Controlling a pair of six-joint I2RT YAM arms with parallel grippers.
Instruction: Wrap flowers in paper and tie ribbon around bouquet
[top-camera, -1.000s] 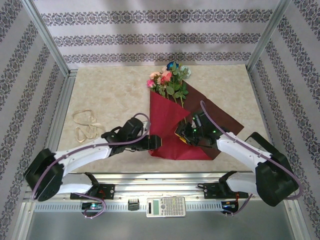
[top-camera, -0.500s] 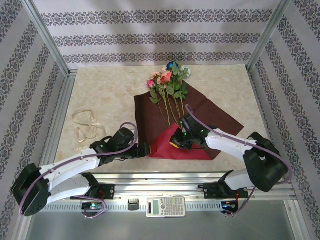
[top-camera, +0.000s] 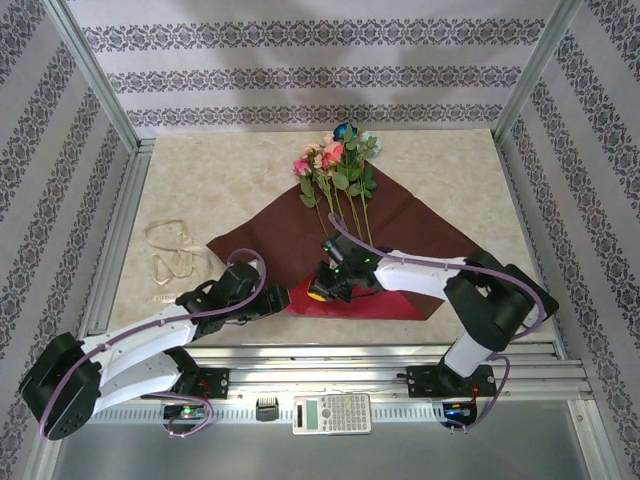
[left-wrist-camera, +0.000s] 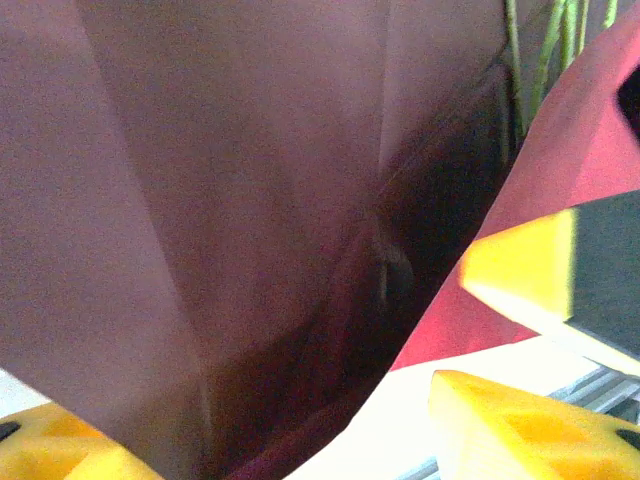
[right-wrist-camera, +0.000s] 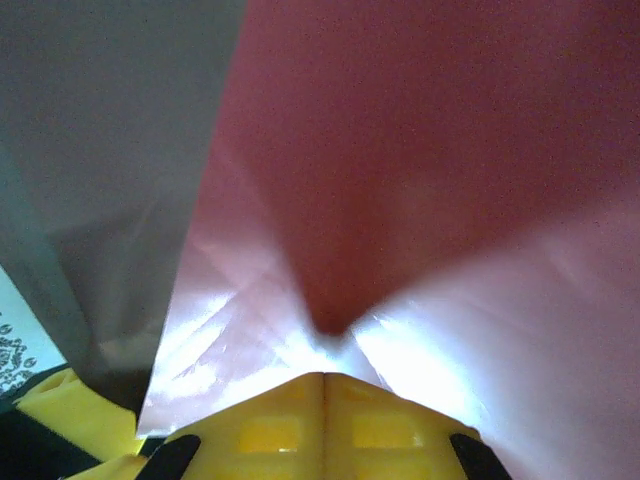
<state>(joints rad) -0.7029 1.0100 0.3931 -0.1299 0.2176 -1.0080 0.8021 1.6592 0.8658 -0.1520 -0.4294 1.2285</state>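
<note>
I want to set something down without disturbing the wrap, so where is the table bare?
The table is bare in the far left corner, between the ribbon and the flowers, and in the far right corner beyond the paper. Crowded: the near middle, where the left pincer and right pincer meet the paper.

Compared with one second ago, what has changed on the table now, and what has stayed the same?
The left flap of the paper, which covered the stems, has opened out to the left, maroon face up. The right gripper moved left along the near edge and shut on the paper's red fold. The left gripper drew back toward the near left, jaws open. The flowers and the ribbon stayed in place.
</note>
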